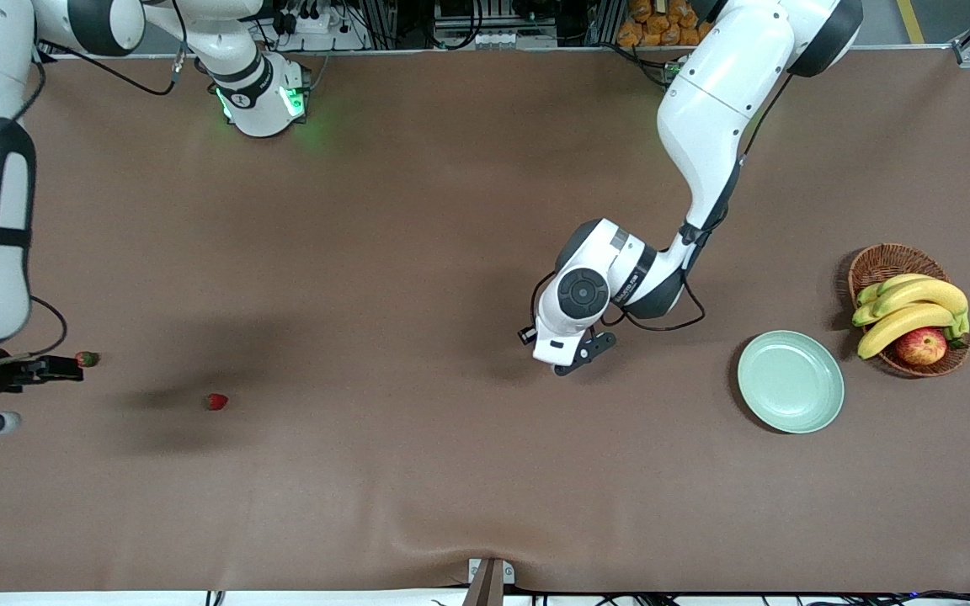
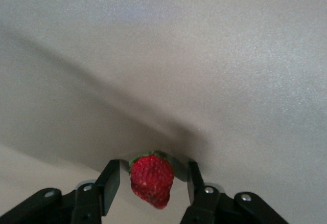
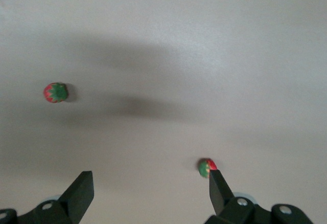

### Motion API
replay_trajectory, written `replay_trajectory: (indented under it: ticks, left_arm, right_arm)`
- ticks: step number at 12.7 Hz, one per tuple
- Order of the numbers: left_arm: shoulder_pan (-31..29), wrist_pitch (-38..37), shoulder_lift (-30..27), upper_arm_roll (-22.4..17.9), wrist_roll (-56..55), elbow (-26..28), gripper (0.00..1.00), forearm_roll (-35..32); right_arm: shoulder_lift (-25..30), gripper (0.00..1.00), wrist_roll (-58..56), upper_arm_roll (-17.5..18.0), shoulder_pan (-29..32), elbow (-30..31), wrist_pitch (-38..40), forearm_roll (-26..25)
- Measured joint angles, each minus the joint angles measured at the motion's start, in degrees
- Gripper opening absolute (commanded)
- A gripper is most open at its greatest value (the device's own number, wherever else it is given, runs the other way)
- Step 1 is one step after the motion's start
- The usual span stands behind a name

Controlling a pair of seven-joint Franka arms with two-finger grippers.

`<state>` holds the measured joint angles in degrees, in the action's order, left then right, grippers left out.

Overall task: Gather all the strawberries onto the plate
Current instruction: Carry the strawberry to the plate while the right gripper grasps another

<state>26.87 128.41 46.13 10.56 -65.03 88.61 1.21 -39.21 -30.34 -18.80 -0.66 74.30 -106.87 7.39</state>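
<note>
My left gripper [image 1: 583, 353] is low over the middle of the table, its hand hiding what lies beneath it in the front view. In the left wrist view a red strawberry [image 2: 152, 180] with a green cap sits between that gripper's [image 2: 153, 166] fingers, with a narrow gap on each side. Two more strawberries [image 1: 87, 359] [image 1: 215, 401] lie at the right arm's end of the table. My right gripper [image 1: 47, 394] hangs open there with nothing between its fingers; one strawberry [image 3: 206, 167] lies beside one fingertip, the other [image 3: 55, 92] farther off. The mint-green plate [image 1: 791, 381] holds nothing.
A wicker basket [image 1: 893, 261] with bananas [image 1: 914, 307] and an apple [image 1: 921, 345] stands beside the plate at the left arm's end of the table. Brown cloth covers the table.
</note>
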Motion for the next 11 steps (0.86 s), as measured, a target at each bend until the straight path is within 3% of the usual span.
replay_trajectory:
  ticks: [3, 8, 11]
  left_arm:
    - [-0.11, -0.02, -0.18, -0.05, 0.00, -0.04, 0.00, -0.11]
    - [-1.39, -1.55, -2.08, -0.56, -0.02, -0.26, 0.00, -0.45]
    - [-8.24, -2.20, -7.79, -0.94, -0.22, -1.27, 0.00, -1.44]
  right_arm:
    - [-1.07, 1.00, -7.32, -0.08, 1.62, 7.96, -10.18, 0.00]
    - [-1.18, 1.00, -11.62, 0.09, 5.30, 15.49, -18.31, 0.02]
    - [-1.22, 0.95, -13.06, 0.29, 5.37, 18.49, -20.30, 0.10]
